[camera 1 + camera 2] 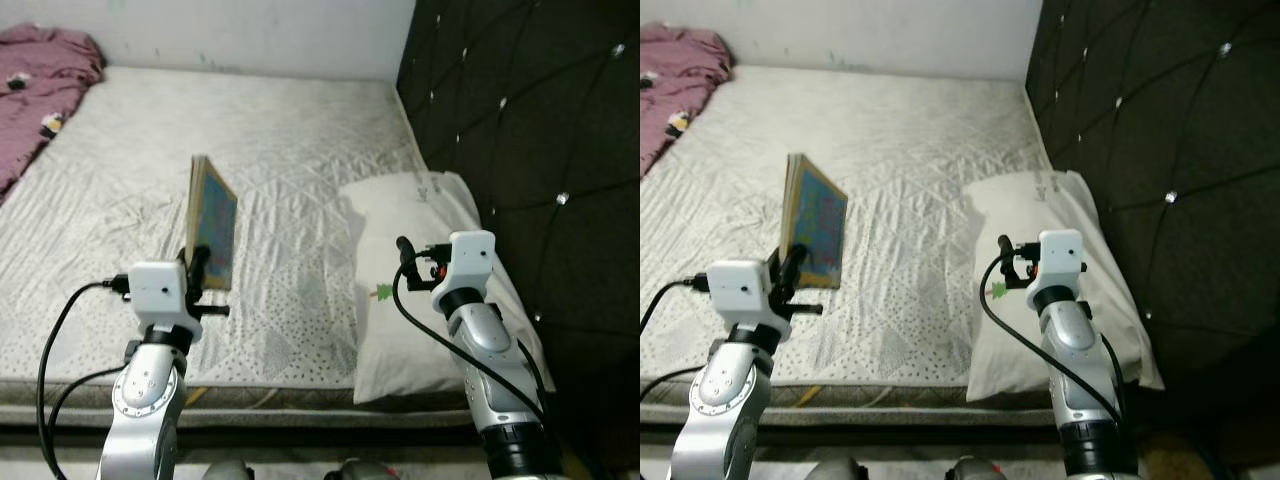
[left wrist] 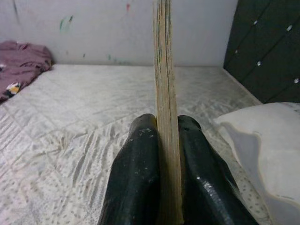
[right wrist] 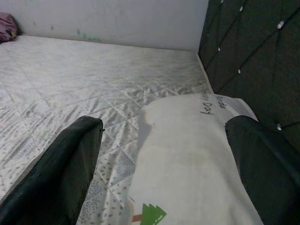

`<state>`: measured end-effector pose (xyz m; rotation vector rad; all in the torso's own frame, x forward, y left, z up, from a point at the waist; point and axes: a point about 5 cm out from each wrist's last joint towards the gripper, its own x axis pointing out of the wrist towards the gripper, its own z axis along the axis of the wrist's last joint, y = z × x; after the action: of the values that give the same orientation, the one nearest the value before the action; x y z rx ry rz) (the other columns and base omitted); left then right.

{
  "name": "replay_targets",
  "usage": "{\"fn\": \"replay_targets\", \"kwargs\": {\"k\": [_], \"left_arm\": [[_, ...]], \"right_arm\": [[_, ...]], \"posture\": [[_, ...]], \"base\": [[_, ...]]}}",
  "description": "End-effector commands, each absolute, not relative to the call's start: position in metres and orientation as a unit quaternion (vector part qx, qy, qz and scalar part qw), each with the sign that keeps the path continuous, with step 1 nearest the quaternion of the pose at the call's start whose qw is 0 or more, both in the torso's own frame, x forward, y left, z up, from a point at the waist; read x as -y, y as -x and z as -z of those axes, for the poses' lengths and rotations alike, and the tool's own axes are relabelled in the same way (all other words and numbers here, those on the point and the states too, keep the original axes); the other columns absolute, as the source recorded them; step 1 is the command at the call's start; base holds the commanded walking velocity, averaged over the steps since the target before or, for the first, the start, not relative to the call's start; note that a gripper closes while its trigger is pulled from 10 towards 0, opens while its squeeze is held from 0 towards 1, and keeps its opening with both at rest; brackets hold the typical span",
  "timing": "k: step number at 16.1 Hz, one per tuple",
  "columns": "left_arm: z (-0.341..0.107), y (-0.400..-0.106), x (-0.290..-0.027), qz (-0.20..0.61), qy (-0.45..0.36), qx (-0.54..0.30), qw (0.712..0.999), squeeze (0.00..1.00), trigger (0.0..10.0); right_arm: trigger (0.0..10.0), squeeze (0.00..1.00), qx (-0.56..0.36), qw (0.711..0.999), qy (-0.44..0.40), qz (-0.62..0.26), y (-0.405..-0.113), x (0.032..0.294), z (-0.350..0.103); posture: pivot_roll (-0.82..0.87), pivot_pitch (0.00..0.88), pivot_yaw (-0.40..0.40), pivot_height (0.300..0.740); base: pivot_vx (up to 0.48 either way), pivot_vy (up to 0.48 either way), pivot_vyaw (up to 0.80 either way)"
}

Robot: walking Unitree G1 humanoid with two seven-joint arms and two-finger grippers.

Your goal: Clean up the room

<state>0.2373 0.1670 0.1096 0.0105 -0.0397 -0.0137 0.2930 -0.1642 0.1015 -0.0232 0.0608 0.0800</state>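
A wide bed with a pale grey quilted mattress cover (image 1: 290, 150) carried a white rectangular pillow (image 1: 420, 290) along its headboard edge, and a crumpled mauve fabric blanket (image 1: 40, 80) lay bunched at the far corner opposite the headboard.

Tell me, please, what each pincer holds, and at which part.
The left pincer is shut on the book, gripping its lower edge, book upright. The right pincer is open above the pillow, holding nothing.

Thin book (image 1: 212, 222), colourful blue cover, held upright on edge above mattress (image 1: 290, 150); white pillow (image 1: 420, 290) beside headboard.
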Motion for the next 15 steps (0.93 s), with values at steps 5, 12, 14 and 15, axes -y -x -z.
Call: {"fn": "replay_targets", "kwargs": {"k": [5, 12, 14, 15], "left_arm": [[-0.11, -0.231, -0.169, -0.01, -0.001, 0.03, 0.999, 0.0, 10.0], [-0.101, -0.228, -0.174, -0.058, -0.014, -0.006, 0.998, 0.0, 10.0], [-0.106, -0.233, -0.169, -0.054, -0.017, 0.0, 0.998, 0.0, 10.0], [-0.107, -0.235, -0.169, -0.055, -0.016, 0.002, 0.998, 0.0, 10.0]], "right_arm": [[10.0, 0.0, -0.036, 0.999, 0.011, -0.032, -0.292, 0.168, -0.101], [10.0, 0.0, -0.043, 0.999, 0.008, -0.022, -0.287, 0.171, -0.095], [10.0, 0.0, -0.041, 0.999, 0.009, -0.024, -0.289, 0.171, -0.097], [10.0, 0.0, -0.041, 0.999, 0.009, -0.025, -0.29, 0.17, -0.097]], "posture": [[-0.03, 0.038, -0.018, 0.74], [-0.03, 0.025, -0.008, 0.74], [-0.02, 0.032, -0.016, 0.74], [-0.02, 0.033, -0.019, 0.74]], "base": [[0.0, 0.0, -0.35], [0.0, 0.0, -0.8], [0.0, 0.0, -0.8], [0.0, 0.0, -0.8]]}}
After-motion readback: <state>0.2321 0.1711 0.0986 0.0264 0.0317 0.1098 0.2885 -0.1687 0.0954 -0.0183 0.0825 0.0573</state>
